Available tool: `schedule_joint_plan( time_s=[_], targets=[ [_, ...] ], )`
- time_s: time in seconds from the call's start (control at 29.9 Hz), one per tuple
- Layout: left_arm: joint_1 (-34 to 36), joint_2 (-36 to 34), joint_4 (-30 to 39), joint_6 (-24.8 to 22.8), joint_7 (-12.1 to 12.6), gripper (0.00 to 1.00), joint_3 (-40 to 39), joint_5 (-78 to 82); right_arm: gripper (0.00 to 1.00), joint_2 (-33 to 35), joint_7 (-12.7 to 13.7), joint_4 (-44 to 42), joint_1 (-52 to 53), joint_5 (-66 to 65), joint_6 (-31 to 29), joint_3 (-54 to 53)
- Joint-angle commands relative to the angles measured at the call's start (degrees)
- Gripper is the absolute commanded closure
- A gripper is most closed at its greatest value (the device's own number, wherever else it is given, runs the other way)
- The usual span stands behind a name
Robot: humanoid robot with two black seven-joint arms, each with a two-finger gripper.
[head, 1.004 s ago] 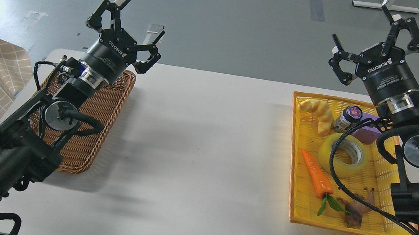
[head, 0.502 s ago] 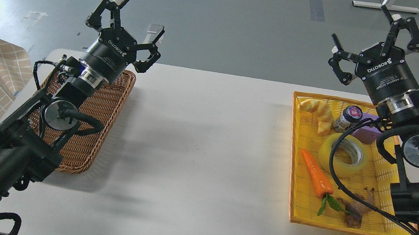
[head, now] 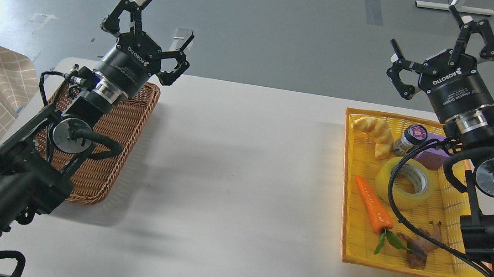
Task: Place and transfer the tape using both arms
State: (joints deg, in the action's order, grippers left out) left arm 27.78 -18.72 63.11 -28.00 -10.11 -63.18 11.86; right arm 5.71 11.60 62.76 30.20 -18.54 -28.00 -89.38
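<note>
Both black grippers stood with fingers spread wide and held nothing: the left gripper (head: 148,25) hung above the far end of one brown wicker basket (head: 103,151), the right gripper (head: 443,44) beyond the far edge of one yellow plastic tray (head: 354,255). On the white table (head: 233,178), nearest in that tray lay one brown dried-looking piece (head: 419,250), then one orange carrot with green leaves (head: 373,207). Just beside the carrot's right lay the single roll of translucent yellow packing tape with a grey-white core (head: 405,182), on its side, well below and nearer than the right gripper, a black cable crossing it. Farther back sat one purple block (head: 433,159), one small dark jar (head: 410,139) and one pale twisted bread roll (head: 376,131).
</note>
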Motion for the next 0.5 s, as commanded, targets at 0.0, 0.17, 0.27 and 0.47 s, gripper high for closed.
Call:
schedule_joint_plan(
  time_s=[0.0,0.17,0.27,0.47],
  targets=[
    [0.0,0.0,0.0,0.0,0.0,0.02,0.0,0.0,0.0,0.1,0.0,-0.1,0.0,0.0,0.0,0.1],
    [0.0,0.0,0.0,0.0,0.0,0.02,0.0,0.0,0.0,3.2,0.0,-0.2,0.8,-2.5,0.0,3.2],
    [0.0,-0.1,0.1,0.0,0.0,0.02,0.0,0.0,0.0,10.0,0.0,-0.3,3.0,-5.9,0.0,12.4],
    [0.0,-0.1,0.1,0.0,0.0,0.02,-0.1,-0.1,0.0,21.4,0.0,0.5,7.1,-6.9,0.0,25.0]
  ],
)
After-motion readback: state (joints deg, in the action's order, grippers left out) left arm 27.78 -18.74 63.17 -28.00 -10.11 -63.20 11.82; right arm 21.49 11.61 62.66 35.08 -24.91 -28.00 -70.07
